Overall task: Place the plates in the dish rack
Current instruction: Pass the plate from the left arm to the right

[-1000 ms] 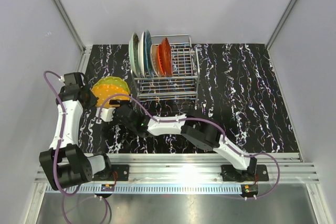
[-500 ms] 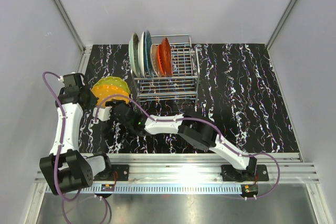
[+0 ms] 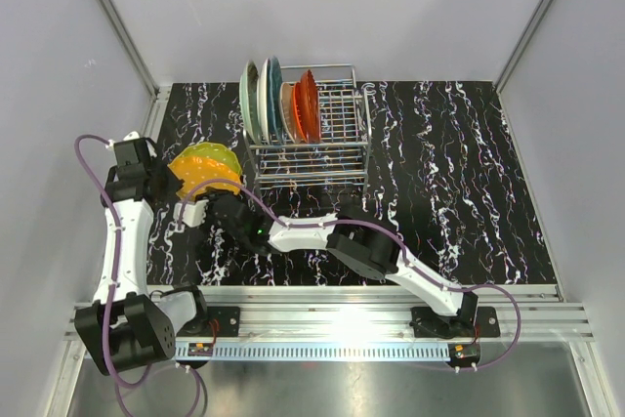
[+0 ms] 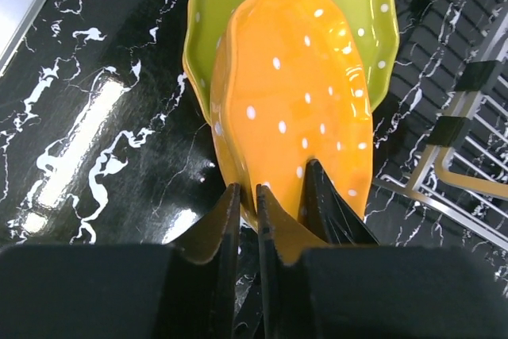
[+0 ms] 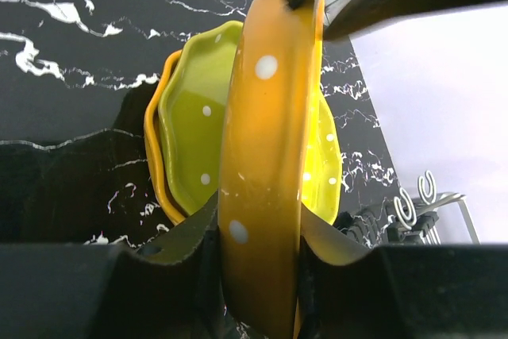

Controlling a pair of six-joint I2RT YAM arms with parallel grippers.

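Black marble top [image 3: 439, 163]: R gripper [image 5: 258, 218] clamps orange plate [image 5: 262, 140]; L gripper [image 4: 248, 194] on rim, grip unclear.

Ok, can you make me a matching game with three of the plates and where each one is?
Things:
1. orange plate
2. yellow-green plate
3. red-orange plate

Places:
A. standing in the dish rack
B. up on its edge, between the fingers of the left gripper and the right gripper
C. lying flat, left of the dish rack

Pairs: 1-B, 2-C, 3-A
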